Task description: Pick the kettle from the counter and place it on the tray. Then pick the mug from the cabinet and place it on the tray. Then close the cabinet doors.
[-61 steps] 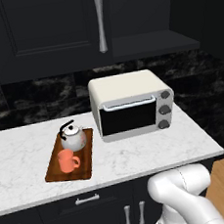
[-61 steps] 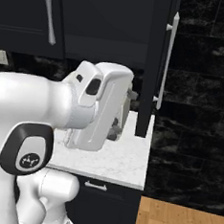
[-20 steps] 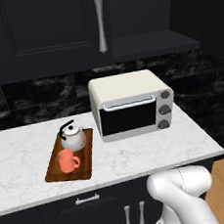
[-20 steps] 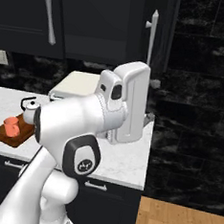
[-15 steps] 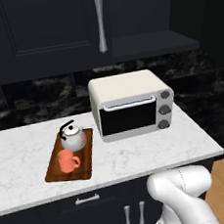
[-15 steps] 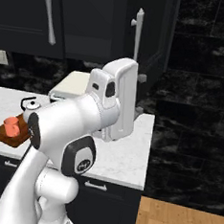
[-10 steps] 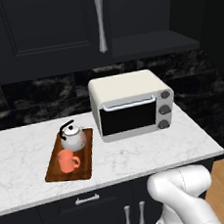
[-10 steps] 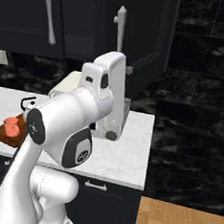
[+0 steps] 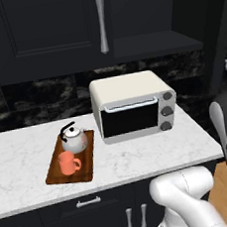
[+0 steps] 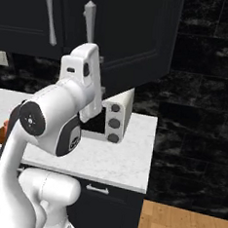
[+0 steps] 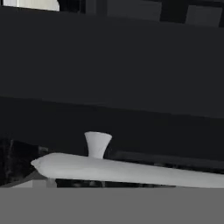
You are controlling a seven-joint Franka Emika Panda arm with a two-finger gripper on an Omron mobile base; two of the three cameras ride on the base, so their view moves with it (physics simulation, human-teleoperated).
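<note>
Closing the doors is the job in hand, I think, since the kettle (image 9: pixel 74 140) and the mug (image 9: pixel 68 164) both sit on the tray (image 9: pixel 86 159), which lies on the counter (image 9: pixel 21 166) left of the toaster oven (image 9: pixel 132 105). From the right base camera the right door (image 10: pixel 126 36) still stands well open, with its handle (image 10: pixel 89 21) well away from the left door's handle (image 10: pixel 49 21), and the arm's hand sits just below it. The camera on the hand looks straight at a dark door panel (image 11: pixel 113 65) with a silver handle (image 11: pixel 127 169) lying across the bottom of its picture (the hand is rolled, so an upright handle looks flat). No fingertips show, so by the pictures alone I cannot tell much, but the gripper seems spread wide and holding nothing. To do this well, push flat on the panel near the handle side, not on the thin handle, so the hand does not slip off. Push slow and steady until both doors line up, then check the left door (image 9: pixel 51 28) too.
</note>
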